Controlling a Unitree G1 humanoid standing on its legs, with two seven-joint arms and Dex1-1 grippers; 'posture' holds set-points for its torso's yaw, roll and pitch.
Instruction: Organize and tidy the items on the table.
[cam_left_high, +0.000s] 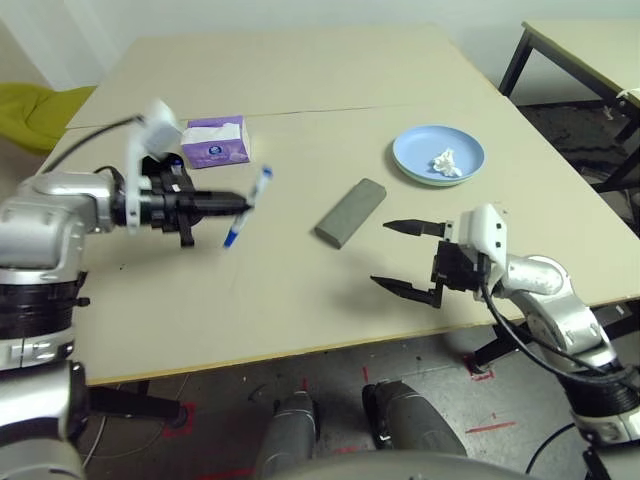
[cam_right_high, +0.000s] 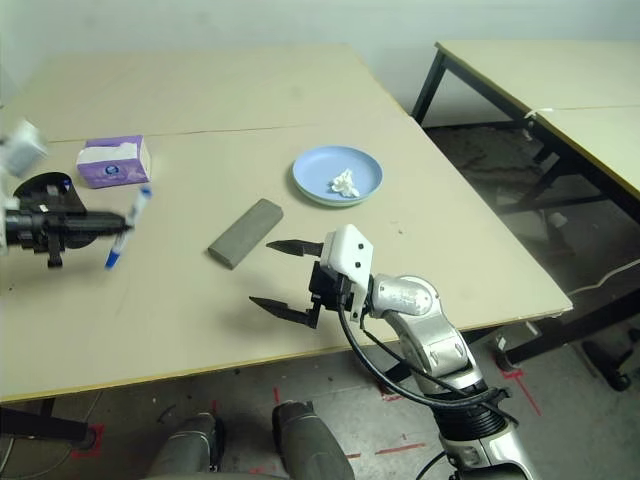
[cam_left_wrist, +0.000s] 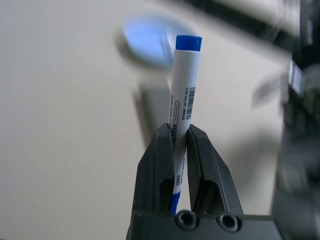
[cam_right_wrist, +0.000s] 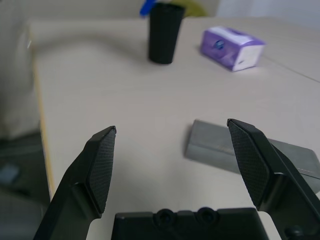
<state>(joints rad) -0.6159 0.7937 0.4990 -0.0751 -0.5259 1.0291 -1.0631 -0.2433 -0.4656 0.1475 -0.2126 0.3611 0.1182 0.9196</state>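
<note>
Grips white marker pen, tilted above table, in closed left gripper. Holds nothing in wide-open right gripper, near grey glasses case. Also visible: crumpled tissue in light blue plate; black cup near tissue box.

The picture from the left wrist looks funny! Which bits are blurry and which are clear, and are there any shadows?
Left wrist view: the marker is sharp, its tiny print clear; the blue plate and grey case behind are very blurry. Right wrist view: a soft shadow stretches beside the black cup.
</note>
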